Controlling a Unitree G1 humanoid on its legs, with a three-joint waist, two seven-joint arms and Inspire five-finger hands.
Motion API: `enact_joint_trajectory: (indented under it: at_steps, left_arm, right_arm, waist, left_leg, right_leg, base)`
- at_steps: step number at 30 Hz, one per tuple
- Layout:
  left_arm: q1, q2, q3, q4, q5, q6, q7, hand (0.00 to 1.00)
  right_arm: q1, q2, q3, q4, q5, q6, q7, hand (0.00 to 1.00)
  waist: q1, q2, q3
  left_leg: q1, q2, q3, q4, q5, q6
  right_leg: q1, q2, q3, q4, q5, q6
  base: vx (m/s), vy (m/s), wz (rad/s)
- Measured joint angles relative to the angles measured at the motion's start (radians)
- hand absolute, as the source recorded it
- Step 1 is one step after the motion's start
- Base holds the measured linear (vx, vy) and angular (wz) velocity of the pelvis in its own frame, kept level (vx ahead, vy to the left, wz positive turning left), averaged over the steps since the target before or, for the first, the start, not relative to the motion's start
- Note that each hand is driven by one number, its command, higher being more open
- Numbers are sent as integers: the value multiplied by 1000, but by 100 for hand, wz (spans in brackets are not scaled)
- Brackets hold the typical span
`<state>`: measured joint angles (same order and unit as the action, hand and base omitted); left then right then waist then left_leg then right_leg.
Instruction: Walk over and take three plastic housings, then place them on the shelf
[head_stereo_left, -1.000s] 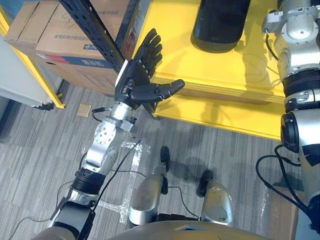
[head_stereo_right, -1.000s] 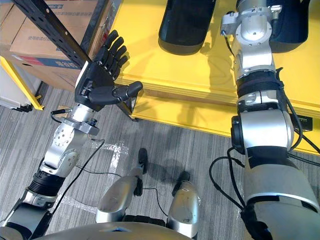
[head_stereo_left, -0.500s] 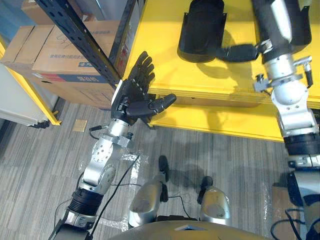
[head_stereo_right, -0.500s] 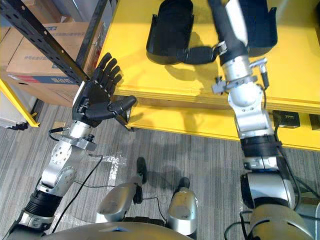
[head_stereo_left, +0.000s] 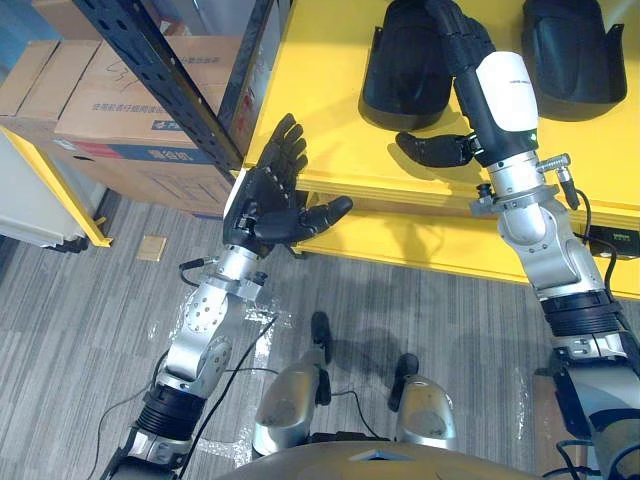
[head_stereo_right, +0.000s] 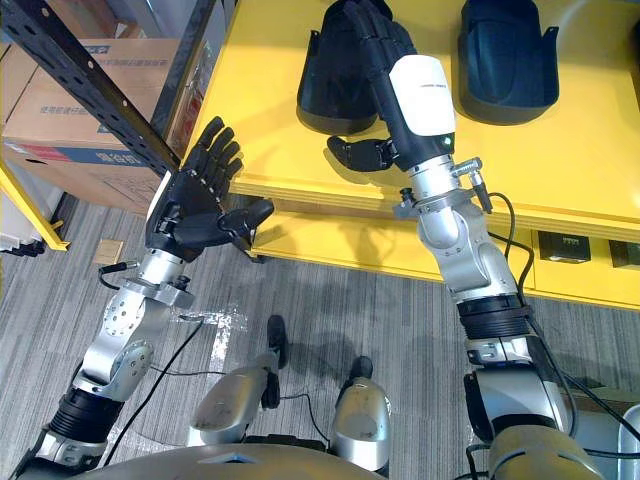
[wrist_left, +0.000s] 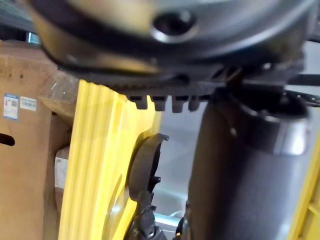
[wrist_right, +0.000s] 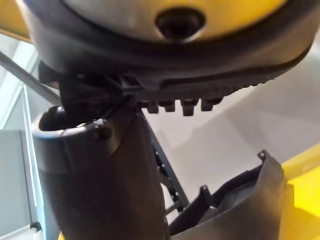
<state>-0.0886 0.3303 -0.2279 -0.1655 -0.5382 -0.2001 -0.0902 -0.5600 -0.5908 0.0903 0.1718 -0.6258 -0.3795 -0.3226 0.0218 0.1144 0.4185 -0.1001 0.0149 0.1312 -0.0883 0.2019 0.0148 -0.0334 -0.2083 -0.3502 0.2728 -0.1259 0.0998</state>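
black housing (head_stereo_left: 395, 75) on the yellow surface (head_stereo_left: 320, 110) lies under the right hand (head_stereo_left: 505, 95), fingers (head_stereo_left: 455, 35) straight, gripping nothing. likely the first pick: next, curl round it. left hand (head_stereo_left: 262, 195) open, empty.

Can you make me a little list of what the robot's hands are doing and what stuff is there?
left hand: open, held up by the edge of the yellow table, holding nothing
right hand: open, fingers stretched over the left housing, thumb out to the side
housings: three black ones on the table; the right housing is untouched
also there: cardboard boxes beside a black rack, left of the table
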Motion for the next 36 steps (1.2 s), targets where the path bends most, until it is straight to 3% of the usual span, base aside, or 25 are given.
enact_joint_trajectory:
  at_steps: [6, 20, 36]
  left_arm:
    - [20, 0, -8, -1, 0, 7, 5, 100]
    - [64, -12, 20, -9, -5, 6, -5, 100]
    - [95, -17, 6, -9, -5, 6, 0, 100]
  right_arm:
    - [-7, 8, 20, 36, -37, 38, -129, 100]
    - [-124, 7, 99, 225, -37, 92, -148, 100]
    - [-207, 7, 137, 257, -38, 143, -148, 100]
  waist:
    - [7, 0, 0]
    - [1, 0, 0]
    - [4, 1, -1]
  left_leg:
    - [-13, -3, -3, 3, 5, -4]
    - [-5, -3, -18, -1, 13, -16]
    - [-19, -5, -12, 0, 13, -16]
  right_leg:
    - [-6, 0, -2, -11, 4, 2]
    - [-1, -2, -10, 5, -3, -5]
    - [-26, -14, -5, 26, -3, -5]
  base:
    - [37, -17, 3]
    - [18, -20, 2]
    - [15, -14, 0]
